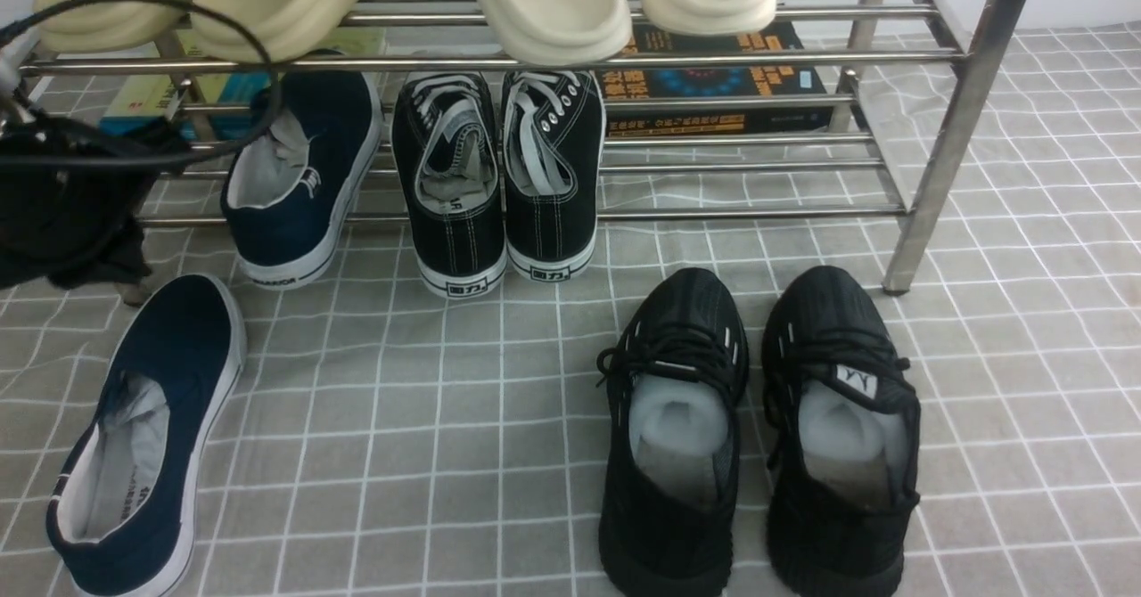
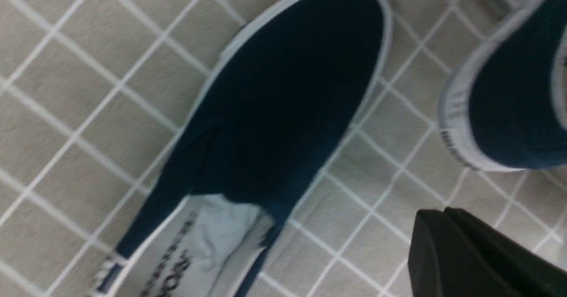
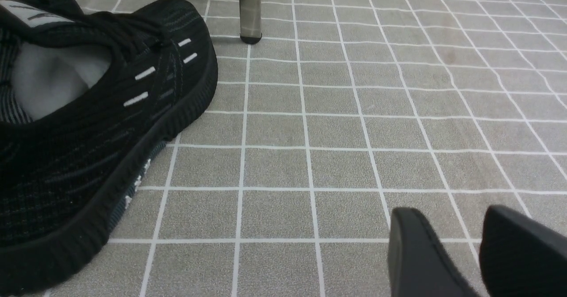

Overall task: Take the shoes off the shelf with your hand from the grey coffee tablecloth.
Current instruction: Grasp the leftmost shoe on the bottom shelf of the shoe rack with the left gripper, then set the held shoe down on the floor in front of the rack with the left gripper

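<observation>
One navy slip-on [image 1: 147, 437] lies flat on the grey checked tablecloth [image 1: 446, 401], toward its front left. Its long axis runs from front to back with a slight lean to the right, and its toe points at the steel shelf [image 1: 945, 134]. The second navy slip-on [image 1: 303, 178] sits on the shelf's lower tier at the left end, toe pointing in under the rack and heel hanging over the front bar. The left wrist view alone shows the cloth shoe [image 2: 283, 102] close up, with print on its pale insole and the other shoe's heel [image 2: 509, 111] near its toe. It also shows the left gripper [image 2: 447, 244] with its pads pressed together on nothing, beside that shoe. From the front that gripper is only a dark mass with cables. The right gripper [image 3: 447, 226] appears only in its own wrist view, fingers apart and empty over bare cloth, near a black knit trainer [image 3: 88, 133]. The front view adds black lace-up sneakers [image 1: 499, 178] beside the shelved slip-on, books [image 1: 713, 80] behind them and cream slippers [image 1: 544, 0] on the top tier.
</observation>
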